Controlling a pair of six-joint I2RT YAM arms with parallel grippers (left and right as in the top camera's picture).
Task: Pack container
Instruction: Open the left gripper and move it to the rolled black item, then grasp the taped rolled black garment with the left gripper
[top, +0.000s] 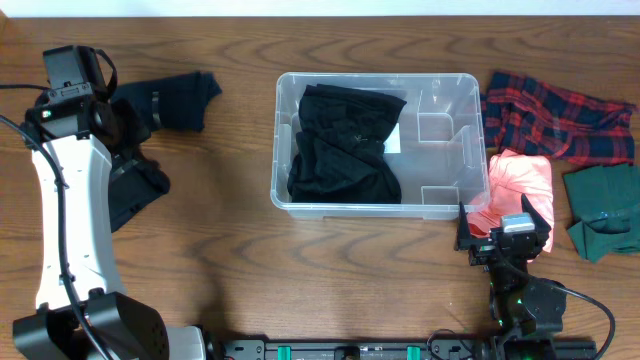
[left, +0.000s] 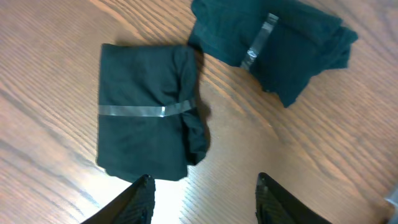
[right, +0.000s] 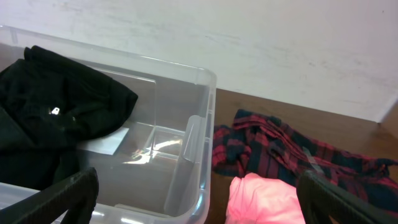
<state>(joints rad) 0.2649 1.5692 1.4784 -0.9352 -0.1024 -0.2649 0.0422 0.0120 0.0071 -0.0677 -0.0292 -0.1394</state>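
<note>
2 dark folded bundles (left: 146, 112) (left: 280, 43), each wrapped in a clear band, lay on the wood table (top: 250, 280) below the left gripper (left: 205, 196), whose fingers stood apart and empty. The container (top: 450, 95) sat mid-table, with a black garment (top: 345, 140) filling its 9 o'clock half. The right gripper (right: 196, 183), spread wide and holding nothing, hovered at the container's 4 o'clock by a pink cloth (top: 520, 180). A red plaid cloth (top: 555, 120) lay at 2 o'clock and a green cloth (top: 605, 210) at 3 o'clock.

No legible text or markings
</note>
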